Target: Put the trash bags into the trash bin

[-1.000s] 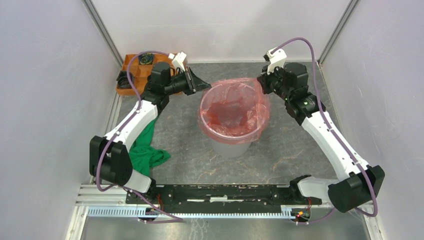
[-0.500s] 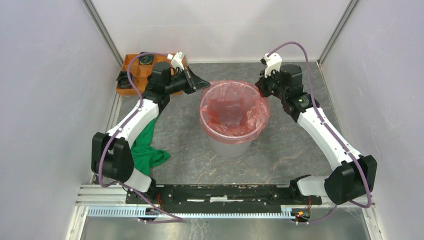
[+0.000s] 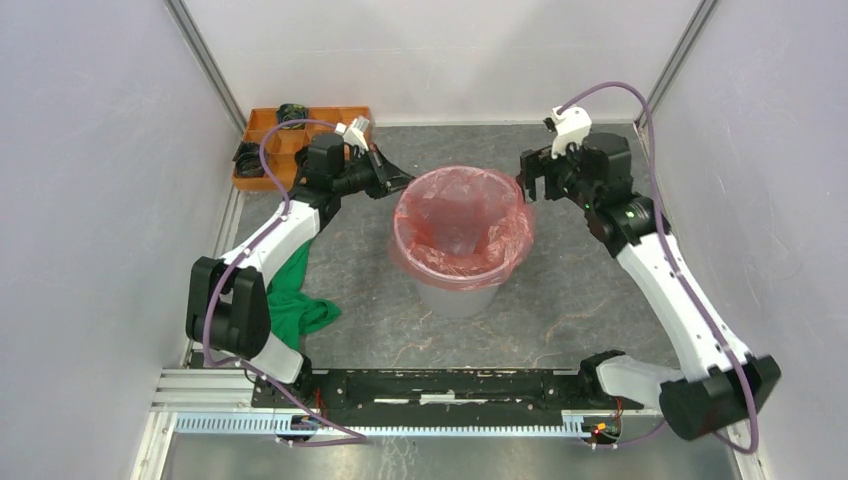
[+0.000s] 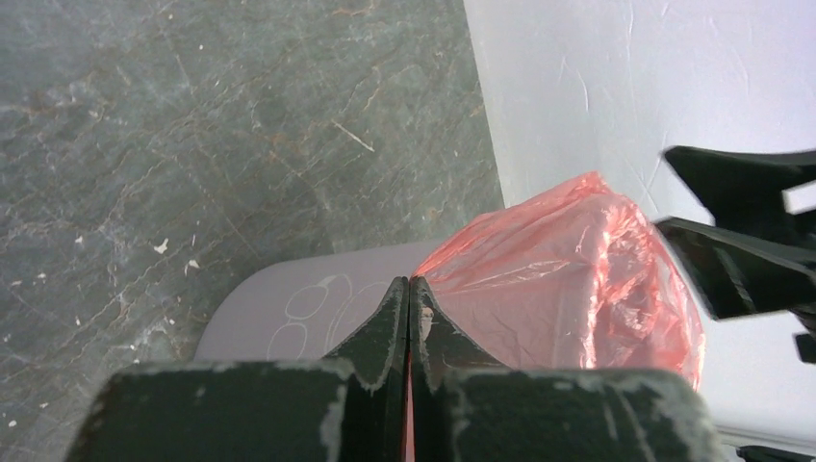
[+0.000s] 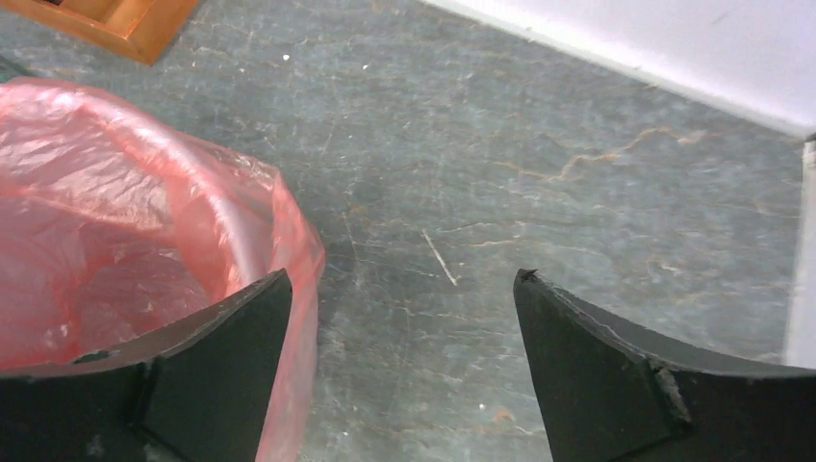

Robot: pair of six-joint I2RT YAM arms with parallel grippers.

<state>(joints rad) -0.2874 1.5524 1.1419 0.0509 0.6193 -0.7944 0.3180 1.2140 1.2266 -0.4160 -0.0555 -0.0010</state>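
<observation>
W/ trash bag [image 3: 460, 215] lining trash bin [image 3: 458, 297], mid-worktop nearer far edge: left gripper [image 4: 409, 281] jaws pinched on its rim film, right gripper [image 5: 402, 277] jaws wide, empty. Risk: left tug peels film off or tips bin.

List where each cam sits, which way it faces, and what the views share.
Top external: above and behind the bases, looking down at the table; both arms show, flanking the trash bin lined with the trash bag.
Left wrist: on that wrist, looking along the shut left gripper, which pinches the bag's edge, across the bin toward the right gripper.
Right wrist: on that wrist, looking down between its open fingers at the tabletop; bag at left, wooden tray corner top left.
Shared: all three see the bag.
</observation>
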